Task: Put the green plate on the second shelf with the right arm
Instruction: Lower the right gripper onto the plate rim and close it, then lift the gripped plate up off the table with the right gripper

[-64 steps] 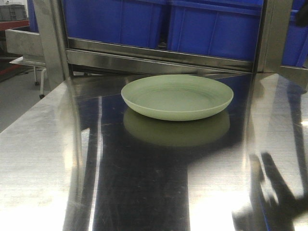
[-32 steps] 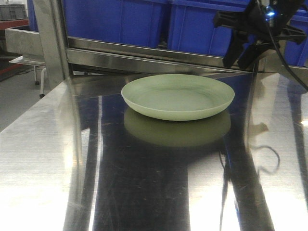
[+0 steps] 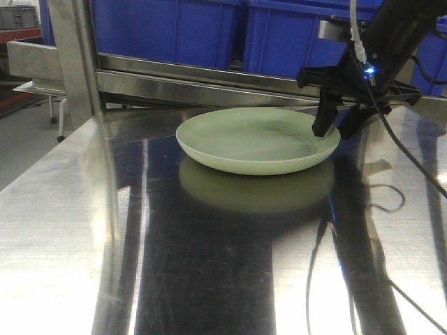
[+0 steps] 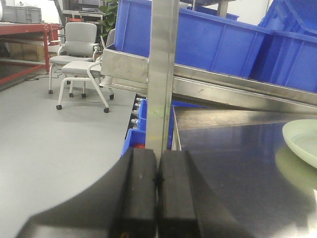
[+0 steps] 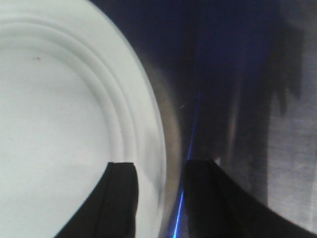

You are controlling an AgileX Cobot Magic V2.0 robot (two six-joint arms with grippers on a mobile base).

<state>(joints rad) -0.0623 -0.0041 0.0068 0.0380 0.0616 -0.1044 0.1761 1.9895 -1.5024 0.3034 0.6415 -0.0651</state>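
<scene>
Closest to you is the table (image 3: 174, 265). It is flat, shiny steel, and it shows back the light and dark shapes like a mirror.

Your left gripper (image 4: 157, 193) is black, with straight, stepped sides. Its two fingers are pressed flat together and there is nothing between them.

Farther back on the table sits the green plate (image 3: 251, 143). It is round and shallow, pale green and not shiny, with a rim that slopes up. You can see its twin in the steel under it.

Your right gripper (image 3: 334, 131) is down at the right edge of the plate. Its black fingers are apart. In the right wrist view, one finger (image 5: 121, 198) is over the inside of the plate and the other is over the table, with the rim in the gap. You cannot tell if the fingers touch the plate. A thin black cable hangs from the arm.

Behind the plate runs the second shelf (image 3: 209, 89), a long flat steel rail. Above it stand big blue bins (image 3: 300, 42) of smooth plastic. A steel post (image 3: 70, 56) goes up on the left.

Far off on the grey floor are two pale chairs (image 4: 79, 44) on wheels.
</scene>
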